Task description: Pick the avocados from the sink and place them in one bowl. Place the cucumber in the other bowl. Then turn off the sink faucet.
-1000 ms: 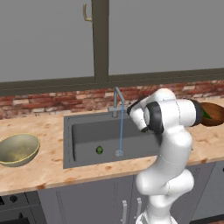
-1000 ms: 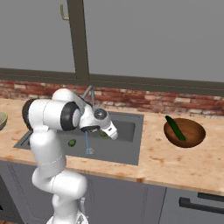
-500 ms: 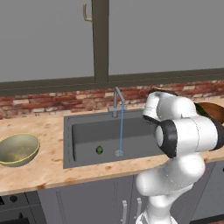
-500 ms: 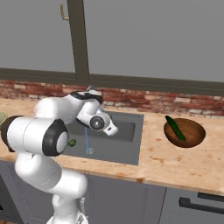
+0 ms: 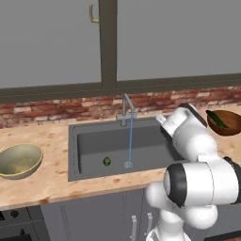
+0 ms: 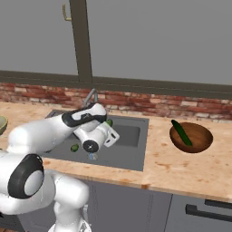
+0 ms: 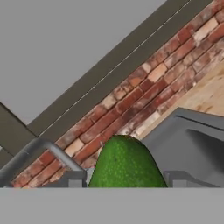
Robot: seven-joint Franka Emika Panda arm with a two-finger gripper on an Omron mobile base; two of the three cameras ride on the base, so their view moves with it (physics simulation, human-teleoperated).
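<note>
My gripper (image 7: 126, 179) is shut on a bright green avocado (image 7: 124, 162), whose top bulges up between the two finger tips. In the right base view the gripper (image 6: 108, 123) holds that avocado (image 6: 109, 122) over the sink (image 6: 136, 156), near its back. A second avocado (image 5: 107, 161) lies on the sink (image 5: 73, 155) floor, left of the drain. The olive-yellow bowl (image 5: 19, 160) stands on the counter at the far left. The cucumber (image 6: 181, 131) lies in the dark brown bowl (image 6: 199, 142) at the right. The faucet (image 5: 126, 107) runs a thin blue stream into the sink.
A red brick backsplash (image 5: 56, 110) and a dark window frame (image 5: 107, 42) rise behind the sink. My own white arm (image 5: 197, 183) blocks the sink's right part in the left base view. Wooden counter (image 6: 181, 167) lies between sink and brown bowl.
The arm has swung round, its big joint coming low and close to the cameras. The hand, still holding the avocado, has lifted slightly over the sink.
</note>
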